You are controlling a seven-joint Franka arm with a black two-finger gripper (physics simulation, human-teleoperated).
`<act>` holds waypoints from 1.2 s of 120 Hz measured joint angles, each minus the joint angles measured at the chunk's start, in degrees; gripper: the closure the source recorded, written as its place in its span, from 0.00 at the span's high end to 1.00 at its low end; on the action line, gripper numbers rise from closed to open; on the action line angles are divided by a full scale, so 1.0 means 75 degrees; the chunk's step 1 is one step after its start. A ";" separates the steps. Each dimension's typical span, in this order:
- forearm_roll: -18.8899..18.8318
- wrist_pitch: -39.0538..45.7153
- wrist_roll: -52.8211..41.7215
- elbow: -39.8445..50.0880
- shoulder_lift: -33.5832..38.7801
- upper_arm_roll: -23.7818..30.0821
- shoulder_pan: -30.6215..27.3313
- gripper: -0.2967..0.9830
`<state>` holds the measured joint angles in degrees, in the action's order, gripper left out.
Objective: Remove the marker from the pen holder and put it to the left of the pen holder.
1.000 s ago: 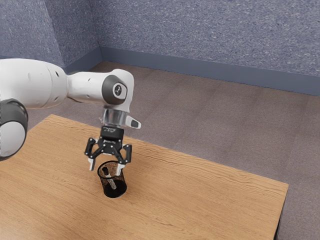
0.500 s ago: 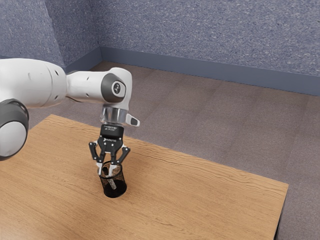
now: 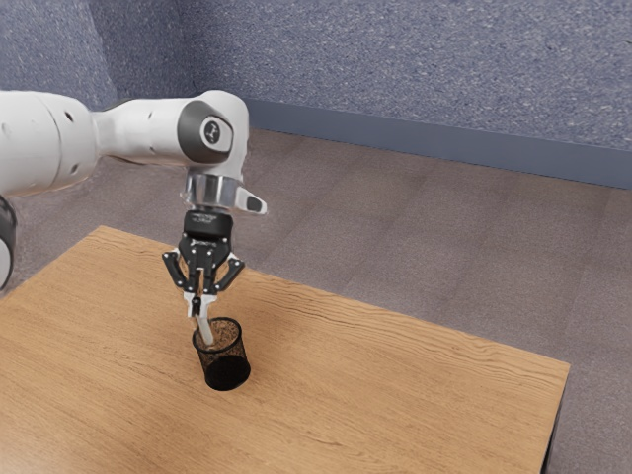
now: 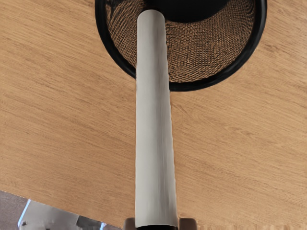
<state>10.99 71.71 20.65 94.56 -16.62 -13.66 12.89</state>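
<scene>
Above the pen holder's rim, my gripper (image 3: 201, 301) is shut on the upper, dark end of the marker (image 3: 205, 330). The marker hangs tilted, its pale lower end at the mouth of the black mesh pen holder (image 3: 227, 371), which stands upright on the table. In the wrist view the marker (image 4: 155, 124) reaches from the hand, its far end over the opening of the pen holder (image 4: 211, 52). Its dark end is mostly hidden at the fingers.
The wooden table (image 3: 395, 395) stretches around the pen holder on all sides. Its far edge runs behind the gripper, with the grey floor (image 3: 425, 247) beyond. Part of the robot's base (image 4: 53, 215) appears past the table edge in the wrist view.
The gripper has closed on the marker and risen, moving slightly toward the exterior view's left. The marker has come up with it from inside the holder; the holder has stayed put.
</scene>
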 joint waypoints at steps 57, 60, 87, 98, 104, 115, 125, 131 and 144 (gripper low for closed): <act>0.0180 0.3475 -0.2872 0.1443 0.0714 -0.0012 -0.2093 0.16; 0.0314 0.3742 -0.3128 0.1515 0.0676 -0.0011 -0.2121 0.16; 0.1247 0.5510 -0.5385 0.2199 0.0305 -0.0016 -0.2640 0.17; 0.1313 0.6011 -0.6269 0.2323 0.0274 -0.0016 -0.2666 0.17; 0.1290 0.6219 -0.6722 0.2343 0.0242 -0.0015 -0.2668 0.17; 0.1233 0.6520 -0.7481 0.2351 0.0150 -0.0011 -0.2673 0.17; 0.1196 0.6704 -0.8076 0.2349 0.0122 -0.0013 -0.2705 0.17; 0.1186 0.6783 -0.8399 0.2349 0.0106 -0.0014 -0.2771 0.17; 0.1145 0.6893 -0.9018 0.2392 0.0079 -0.0016 -0.2849 0.20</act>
<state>19.58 123.41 -46.99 112.50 -16.03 -13.78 -8.48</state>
